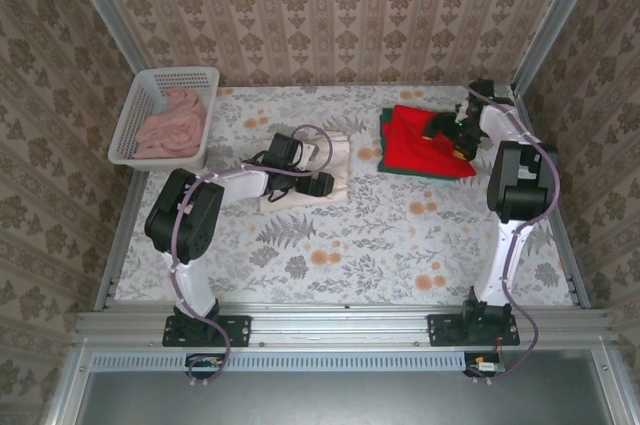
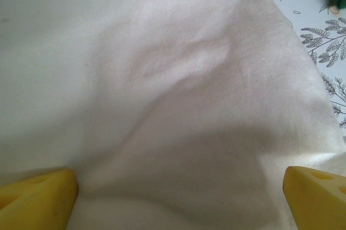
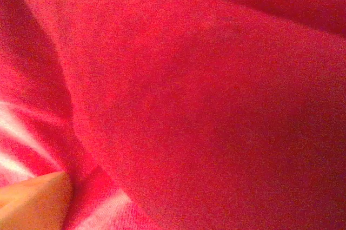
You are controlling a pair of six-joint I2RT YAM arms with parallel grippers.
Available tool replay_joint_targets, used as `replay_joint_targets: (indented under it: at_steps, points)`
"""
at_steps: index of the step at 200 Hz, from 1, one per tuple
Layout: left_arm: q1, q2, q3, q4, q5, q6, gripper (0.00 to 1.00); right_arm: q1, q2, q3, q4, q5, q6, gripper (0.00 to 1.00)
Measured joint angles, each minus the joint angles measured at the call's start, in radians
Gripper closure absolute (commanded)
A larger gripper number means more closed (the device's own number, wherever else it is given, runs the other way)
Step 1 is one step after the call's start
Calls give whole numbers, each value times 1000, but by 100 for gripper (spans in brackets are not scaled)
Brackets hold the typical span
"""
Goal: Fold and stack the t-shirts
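Overhead looking down, wrist views hugging t-shirts [image 2: 162,105]

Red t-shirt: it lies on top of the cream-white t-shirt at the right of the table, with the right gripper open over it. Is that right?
Not quite. The top external view shows the red t-shirt lying on the dark green t-shirt, whose edge peeks out at its left. The cream-white t-shirt lies apart, mid-table. The right gripper is indeed open over the red one.
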Motion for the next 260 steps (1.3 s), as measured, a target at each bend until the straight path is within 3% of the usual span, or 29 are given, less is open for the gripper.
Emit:
replay_joint_targets:
  at_steps: [45,97,111,126,157,199,230,260]
  points:
    - [29,-11,-14,5,20,-1,0,122,6,36,-31,59,11,0]
    - [31,-29,-27,0,21,-7,0,165,32,140,-123,139,-5,0]
    - [34,-48,-37,-17,18,-9,0,165,10,140,-135,188,-2,6]
    - [36,-79,-48,-40,11,-11,0,163,-16,159,-153,253,-2,21]
    - [37,-148,-53,-72,-9,-11,0,156,-18,273,-163,341,13,43]
    - [37,-209,-67,-100,-33,-11,0,148,103,426,-162,385,8,64]
    - [37,-261,-120,-113,-52,-11,0,129,217,488,-159,393,20,66]
    - [37,-312,-171,-120,-74,-11,0,104,252,494,-122,375,35,59]
